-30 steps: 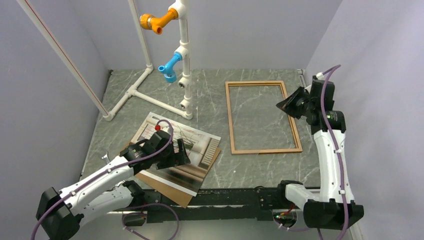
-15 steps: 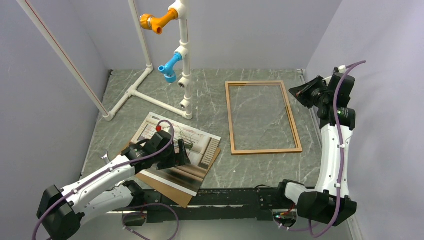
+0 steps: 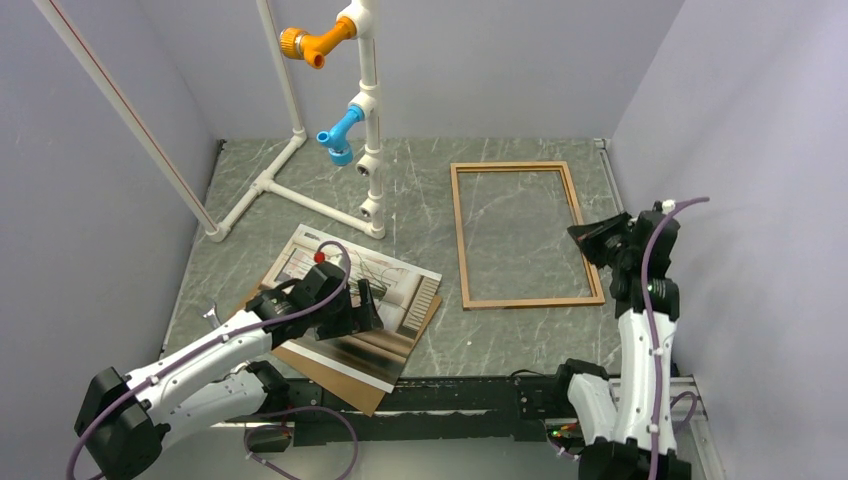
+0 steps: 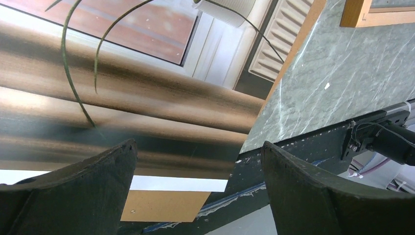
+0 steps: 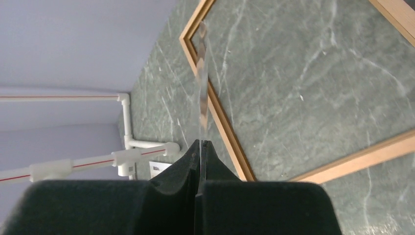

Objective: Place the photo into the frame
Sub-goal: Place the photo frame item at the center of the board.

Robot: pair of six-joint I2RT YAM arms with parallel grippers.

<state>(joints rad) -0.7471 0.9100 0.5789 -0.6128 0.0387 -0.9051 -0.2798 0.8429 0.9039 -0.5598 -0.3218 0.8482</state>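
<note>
right gripper (image 3: 592, 232), shut on a thin clear sheet (image 5: 201, 73), has dropped back beside the frame's (image 3: 467, 240) right rail. left gripper (image 3: 362, 302) hangs wide open over the photo (image 3: 400, 285), left of the frame, not yet lifted.

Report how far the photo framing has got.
Done: nothing is seated yet; the frame lies flat with bare table showing through. In hand: the right gripper is shut on a thin clear sheet at the frame's right side; the open left gripper hangs over the photo. Left: grasp the photo and lay it and the clear sheet into the frame.
</note>
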